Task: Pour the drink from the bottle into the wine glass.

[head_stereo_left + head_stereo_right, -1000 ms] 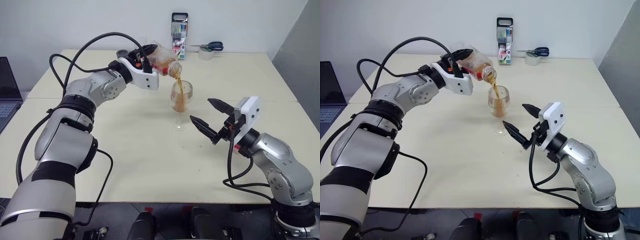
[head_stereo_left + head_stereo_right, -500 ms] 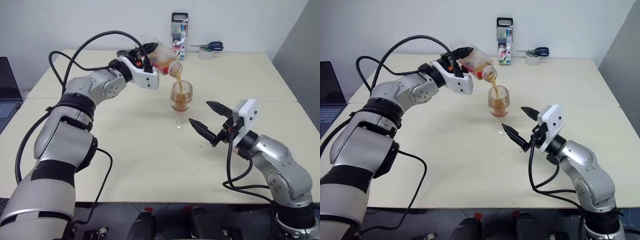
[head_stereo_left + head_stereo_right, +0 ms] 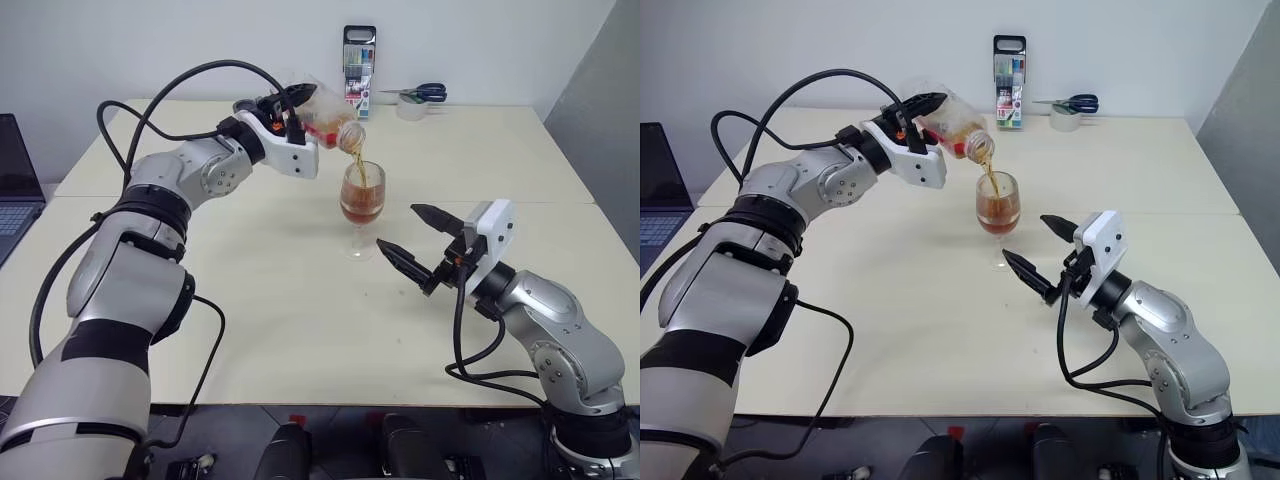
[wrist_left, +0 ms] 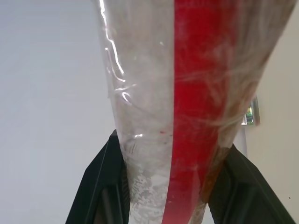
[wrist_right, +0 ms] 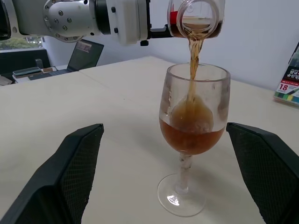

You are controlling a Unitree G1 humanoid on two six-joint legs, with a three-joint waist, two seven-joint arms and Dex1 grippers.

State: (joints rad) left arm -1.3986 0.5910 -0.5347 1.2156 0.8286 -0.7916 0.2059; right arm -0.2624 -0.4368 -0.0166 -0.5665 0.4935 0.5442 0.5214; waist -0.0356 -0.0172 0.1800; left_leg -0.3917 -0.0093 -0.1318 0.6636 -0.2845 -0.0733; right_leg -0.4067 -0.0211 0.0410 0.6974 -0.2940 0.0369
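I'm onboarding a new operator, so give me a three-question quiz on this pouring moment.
1. True or false: the right gripper is shut on the wine glass.
2. What does the left gripper hold? A) scissors B) the bottle C) a marker pack
3. Where is the drink landing?

Key:
1. False; its fingers stand open beside the glass.
2. B
3. In the glass bowl, roughly half full.

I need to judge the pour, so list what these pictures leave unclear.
- How much drink remains in the bottle: head views, left gripper covers its body; left wrist view, cut off by the edges.
- Print on the marker pack: too small.
- The laptop: cut by the edge.
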